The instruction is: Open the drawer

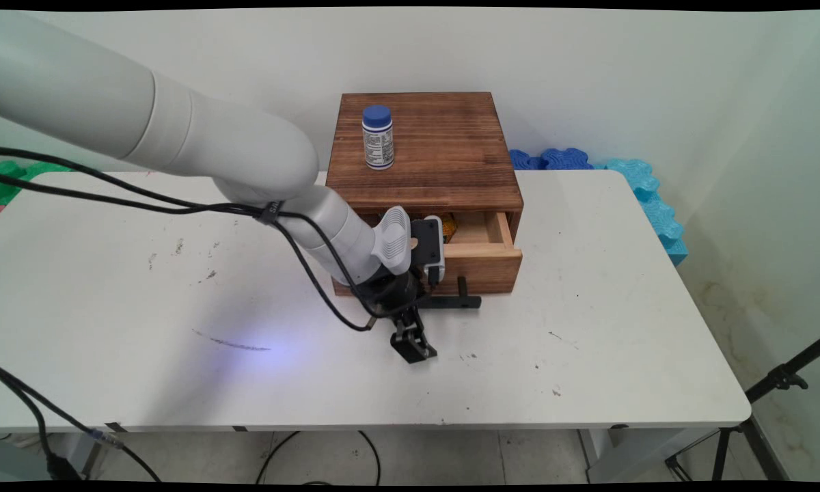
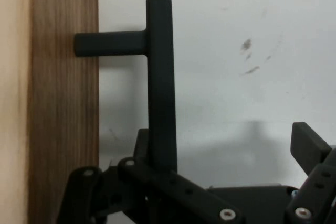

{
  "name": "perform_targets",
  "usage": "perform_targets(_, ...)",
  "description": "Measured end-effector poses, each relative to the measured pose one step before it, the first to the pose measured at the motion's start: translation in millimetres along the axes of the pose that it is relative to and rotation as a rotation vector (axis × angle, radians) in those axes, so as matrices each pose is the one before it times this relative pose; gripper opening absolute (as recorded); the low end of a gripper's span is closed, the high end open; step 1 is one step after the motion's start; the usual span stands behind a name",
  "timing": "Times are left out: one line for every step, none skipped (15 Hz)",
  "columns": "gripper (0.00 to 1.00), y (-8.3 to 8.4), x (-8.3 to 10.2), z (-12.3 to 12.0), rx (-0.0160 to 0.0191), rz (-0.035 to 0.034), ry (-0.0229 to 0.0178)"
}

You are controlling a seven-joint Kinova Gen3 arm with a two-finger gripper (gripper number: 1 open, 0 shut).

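The gripper (image 1: 413, 345) hangs low over the white table (image 1: 588, 328), just in front of a wooden box (image 1: 444, 147) whose drawer (image 1: 482, 253) stands pulled partly out. Its fingers are spread apart, holding nothing. In the hand view one finger (image 2: 310, 148) stands well clear on one side of the black drawer handle (image 2: 160, 77). The other finger sits at the handle's far side, near the drawer front, and is mostly hidden behind the linkage. The handle bar runs between the two fingers; whether either finger touches it cannot be determined.

The handle is a black bar carried on short posts fixed to the drawer front. In the main view its visible end (image 1: 461, 299) projects just to the right of the gripper, close above the table surface. The wrist hides the remainder of the bar.

Behind and above the gripper, the open drawer shows a pale wooden interior. Something orange and dark (image 1: 449, 225) lies inside it, partly hidden by the wrist and not identifiable. On the box top, well behind the gripper, a small white bottle (image 1: 377, 137) with a blue cap stands upright toward the left side.

Black cables (image 1: 178, 203) run along the arm and loop down beside the wrist. Far to the right of the gripper, beyond the table's back edge, blue foam pieces (image 1: 646, 184) lie against the wall. A black stand (image 1: 779, 379) is at the lower right, off the table. Small dark marks are scattered on the table surface near the gripper.
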Motion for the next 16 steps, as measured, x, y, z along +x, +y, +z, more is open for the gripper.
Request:
perform_targets(1.00,4.00,-0.35,-0.75,-0.00227,0.00394,-0.00087)
perform_targets(1.00,3.55,-0.25,-0.60,-0.00177,0.00426,-0.00074)
perform_targets(1.00,2.38,-0.22,-0.37,-0.00091,0.00289,-0.00059)
perform_targets(1.00,4.69,-0.55,-0.68,-0.00164,0.00533,-0.00115)
perform_targets(1.00,2.96,-0.17,-0.34,-0.00080,0.00327,-0.00040)
perform_targets(1.00,4.04,-0.21,-0.33,-0.00119,0.00438,-0.00072)
perform_targets(1.00,3.45,-0.14,-0.25,-0.00084,0.00326,-0.00061)
perform_targets(1.00,4.18,-0.22,-0.18,-0.00062,0.00418,-0.00126)
perform_targets(1.00,2.12,-0.02,-0.02,-0.00021,0.00208,-0.00063)
perform_targets(1.00,3.45,-0.08,0.03,-0.00004,0.00339,-0.00103)
perform_targets(1.00,2.32,0.01,0.13,-0.00048,0.00280,-0.00090)
perform_targets(1.00,3.89,0.11,0.20,-0.00016,0.00391,-0.00076)
perform_targets(1.00,3.74,0.19,0.12,0.00020,0.00367,-0.00024)
perform_targets(1.00,3.43,0.44,0.22,-0.00007,0.00360,0.00000)
perform_targets(1.00,2.43,0.27,0.08,0.00000,0.00207,-0.00003)
perform_targets(1.00,3.56,0.29,0.07,-0.00006,0.00289,-0.00007)
